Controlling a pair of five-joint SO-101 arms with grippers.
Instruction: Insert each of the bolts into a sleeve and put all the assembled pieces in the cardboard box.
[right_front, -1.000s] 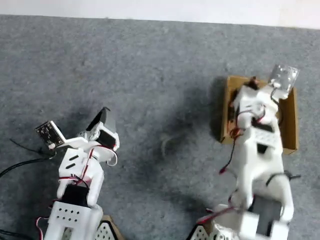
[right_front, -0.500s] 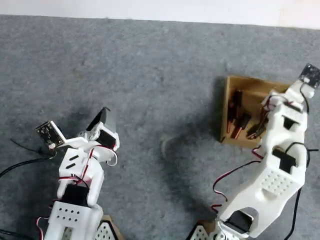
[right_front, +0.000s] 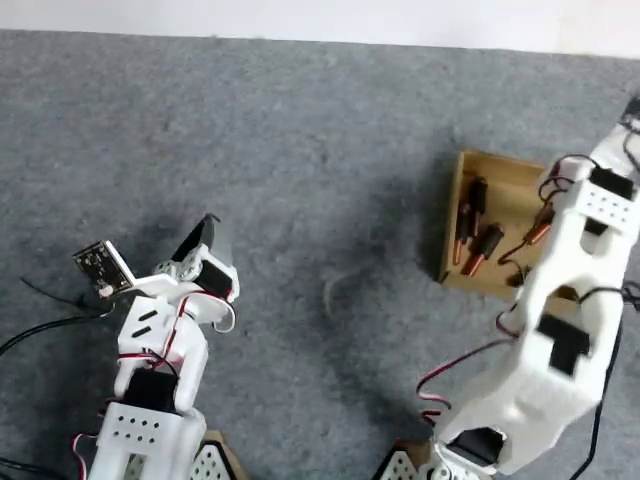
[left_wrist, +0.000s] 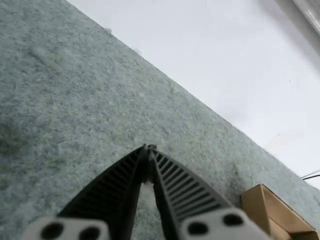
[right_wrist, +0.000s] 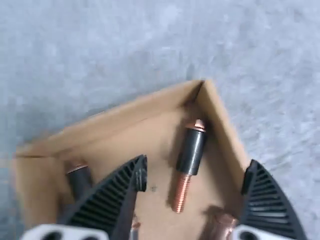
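The cardboard box (right_front: 450, 215) sits on the grey mat at the right and holds several assembled pieces, each a copper bolt in a black sleeve (right_front: 467, 222). In the right wrist view my right gripper (right_wrist: 195, 175) hangs open above the box (right_wrist: 115, 120), holding nothing. One assembled piece (right_wrist: 189, 154) lies below, between its fingers, near the box corner. My right arm (right_front: 560, 300) stretches over the box's right side. My left gripper (left_wrist: 149, 149) is shut on nothing above bare mat, and in the high view my left gripper (right_front: 207, 232) is at the lower left.
A grey felt mat (right_front: 300, 150) covers the table, ending at a white strip (right_front: 320, 18) at the far edge. The box corner (left_wrist: 267, 207) lies well off from my left gripper. Both arm bases stand at the near edge.
My right arm has swung right and outward from over the box, uncovering the assembled pieces inside. My left arm has kept still.
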